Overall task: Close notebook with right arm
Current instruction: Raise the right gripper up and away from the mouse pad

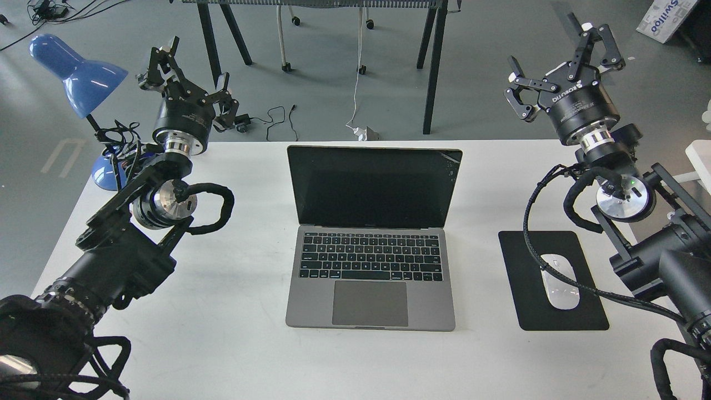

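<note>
The notebook (370, 239) lies open in the middle of the white table (239, 333), its black screen upright and facing me, keyboard and trackpad towards the front. My right gripper (561, 66) hangs raised at the upper right, well right of the screen's top edge, its fingers spread open and holding nothing; white ROBOTIQ lettering shows on its body. My left gripper (186, 75) is raised at the upper left, also open and empty, clear of the notebook.
A black mouse pad (589, 311) with a white mouse (560, 280) lies right of the notebook, under the right arm's cable. A blue desk lamp (78, 75) stands at the table's back left corner. Beyond the table are dark table legs and floor cables.
</note>
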